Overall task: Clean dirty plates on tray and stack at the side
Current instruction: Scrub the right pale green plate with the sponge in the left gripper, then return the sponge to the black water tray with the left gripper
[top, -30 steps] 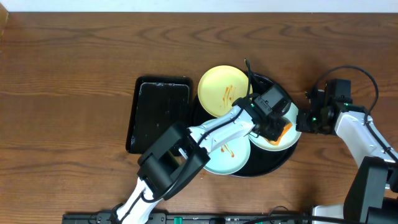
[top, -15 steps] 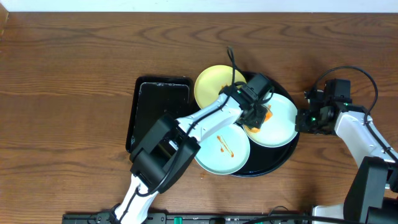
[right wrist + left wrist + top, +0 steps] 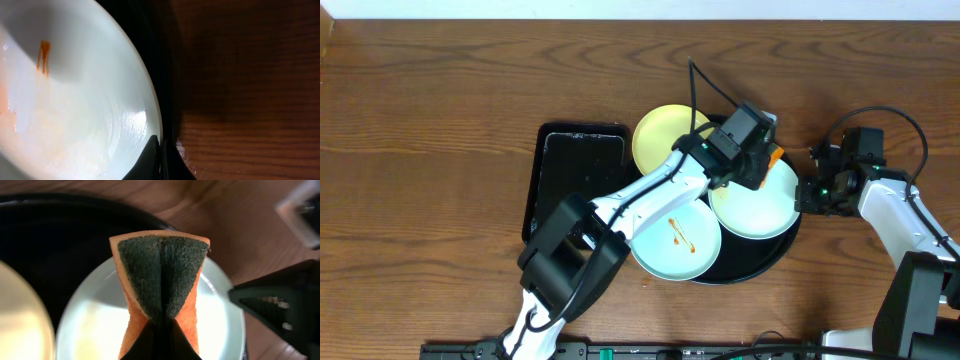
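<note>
The left fingers (image 3: 145, 347) clench a folded orange sponge (image 3: 162, 270) over the right mint plate (image 3: 755, 210) on the round black tray (image 3: 750, 268); the right fingers (image 3: 150, 165) are pinched shut at that plate's rim, grip unclear; a hard wipe may skid the plate, leaving its sauce streak (image 3: 44, 55).

On the brown wooden table (image 3: 440, 100), a smaller black rectangular tray (image 3: 575, 180) lies just left of the large round glossy black tray (image 3: 752, 265). The round tray carries three plates. A pale yellow round plastic plate (image 3: 658, 140) sits at its far left, overhanging the rim. A sauce-streaked pale mint round plastic plate (image 3: 675, 240) lies at the near left. A second pale mint round plastic plate (image 3: 760, 208) lies on the right. The left gripper (image 3: 765, 165) pinches an orange sponge with a dark green scouring face (image 3: 162, 275) above that plate's far edge. The right gripper (image 3: 803, 195) rests, closed, at its right rim.
</note>
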